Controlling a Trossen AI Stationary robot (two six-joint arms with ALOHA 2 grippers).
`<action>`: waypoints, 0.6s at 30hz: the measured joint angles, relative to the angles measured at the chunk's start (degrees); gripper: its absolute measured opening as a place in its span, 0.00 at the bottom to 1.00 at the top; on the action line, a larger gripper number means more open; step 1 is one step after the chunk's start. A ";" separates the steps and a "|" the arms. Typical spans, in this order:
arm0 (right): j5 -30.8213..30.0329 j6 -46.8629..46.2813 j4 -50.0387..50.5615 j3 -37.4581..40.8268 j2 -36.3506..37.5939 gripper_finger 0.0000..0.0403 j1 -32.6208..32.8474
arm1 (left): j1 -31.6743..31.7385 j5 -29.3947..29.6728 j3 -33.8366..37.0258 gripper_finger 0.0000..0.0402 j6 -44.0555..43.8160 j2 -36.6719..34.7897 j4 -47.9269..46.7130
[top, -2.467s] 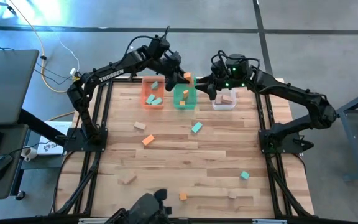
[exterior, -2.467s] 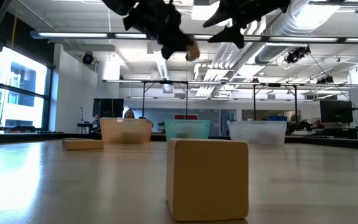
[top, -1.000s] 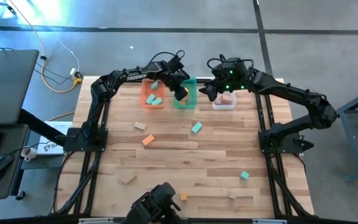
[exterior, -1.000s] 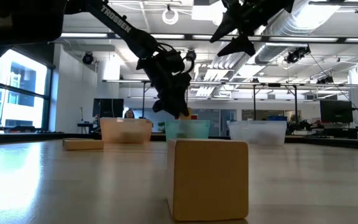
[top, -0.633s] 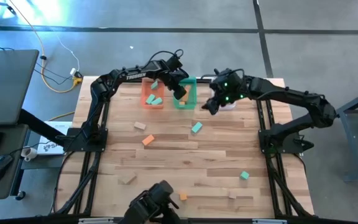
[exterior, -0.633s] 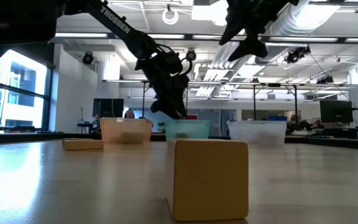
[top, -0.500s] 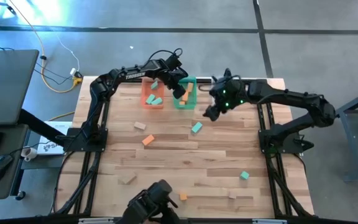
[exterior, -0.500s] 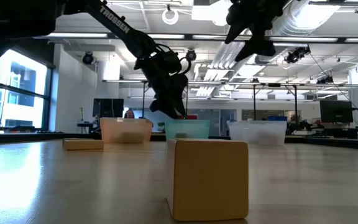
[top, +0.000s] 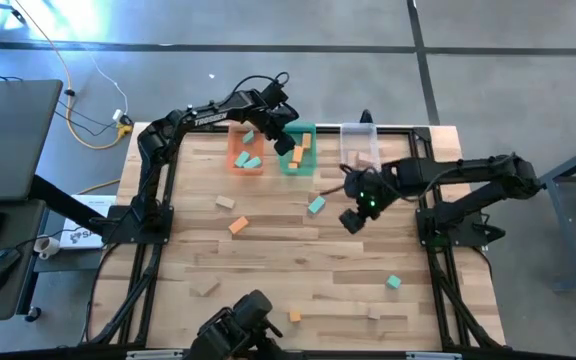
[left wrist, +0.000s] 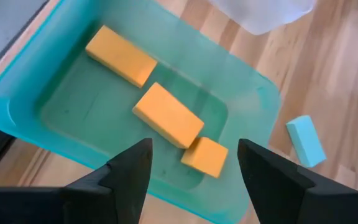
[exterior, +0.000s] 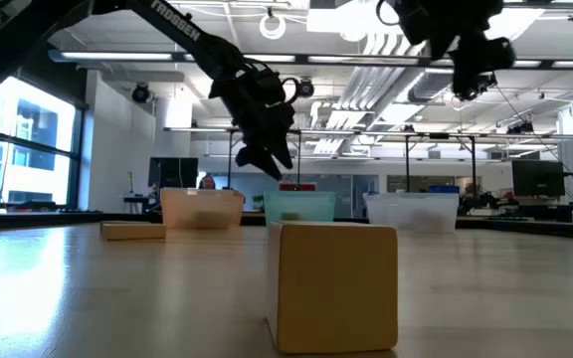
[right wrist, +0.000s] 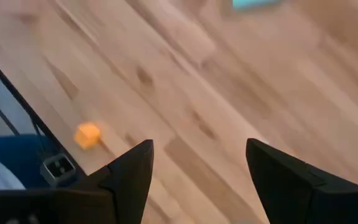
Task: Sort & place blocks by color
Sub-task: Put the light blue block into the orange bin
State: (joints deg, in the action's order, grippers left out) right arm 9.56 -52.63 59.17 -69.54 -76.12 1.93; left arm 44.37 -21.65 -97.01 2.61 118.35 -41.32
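Observation:
My left gripper [top: 286, 141] hangs open over the green tray [top: 297, 150], clear of the three orange blocks [left wrist: 167, 116] lying on the tray's floor. The orange tray [top: 247, 151] holds teal blocks, and the clear tray [top: 360, 149] holds tan ones. My right gripper [top: 351, 220] hovers open above bare table right of the middle, close to a loose teal block [top: 316, 205]. More blocks lie flat on the table: orange [top: 238, 226], tan [top: 226, 202], tan [top: 205, 289], orange [top: 295, 316], tan [top: 374, 313] and teal [top: 393, 282].
The three trays stand side by side along the table's far edge [top: 298, 124]. Dark frame rails [top: 163, 200] run down both sides of the wooden top. An orange block [exterior: 333, 286] fills the foreground of the low view. Bare wood lies between the scattered blocks.
My left gripper has opened over the green tray and let go an orange block, which now lies in the tray beside two others; the gripper has since risen a little. My right gripper has swung from above the clear tray toward the near edge and dropped over the table, staying open.

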 joint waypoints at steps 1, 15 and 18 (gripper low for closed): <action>-0.01 -0.92 0.91 0.00 0.00 0.60 0.99 | -0.12 0.03 0.00 0.56 -0.05 -0.56 -0.14; -2.12 -9.50 13.83 0.00 0.00 0.60 13.95 | -5.57 0.20 0.00 0.56 -2.52 -10.77 -0.92; -3.10 -10.54 13.81 0.13 0.00 0.60 16.50 | -7.52 0.20 0.00 0.56 -4.03 -12.98 -0.92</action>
State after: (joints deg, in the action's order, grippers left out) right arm 6.46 -63.16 72.98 -69.41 -76.12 18.43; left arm 36.85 -21.45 -97.01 -1.42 105.37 -42.24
